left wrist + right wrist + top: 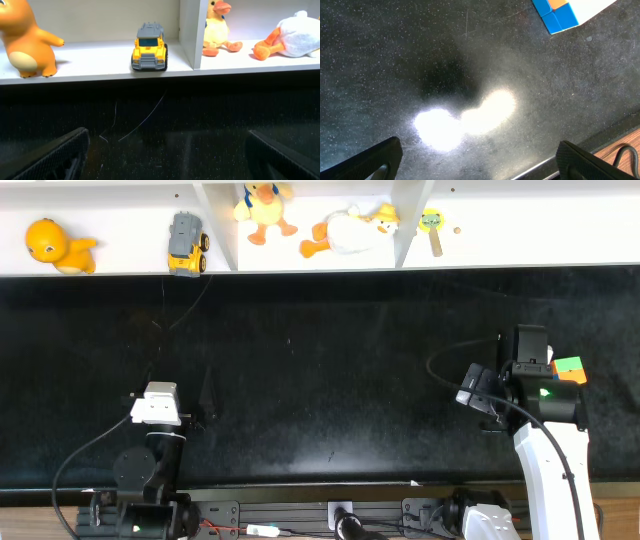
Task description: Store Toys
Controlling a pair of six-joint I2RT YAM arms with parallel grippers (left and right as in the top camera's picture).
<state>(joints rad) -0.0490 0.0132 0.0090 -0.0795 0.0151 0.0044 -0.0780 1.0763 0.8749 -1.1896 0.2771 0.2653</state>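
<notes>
A multicoloured cube [568,369] lies on the black table near the right edge; its blue and orange faces [563,12] lie beyond my right gripper [480,162], off to one side. That gripper [530,350] hangs open over bare table beside the cube, holding nothing. My left gripper [165,155] is open and empty too, low at the front left [157,402], facing the white shelf [320,265]. On the shelf stand an orange dinosaur-like figure [25,40], a yellow and grey truck [149,47], a yellow duck plush [219,27] and a white duck plush [292,37].
A small toy on a stick [432,225] sits in the shelf's right compartment. White dividers [192,32] split the shelf into bays. The table's front edge [600,137] runs close to my right gripper. Wide black tabletop [330,370] lies between the arms and the shelf.
</notes>
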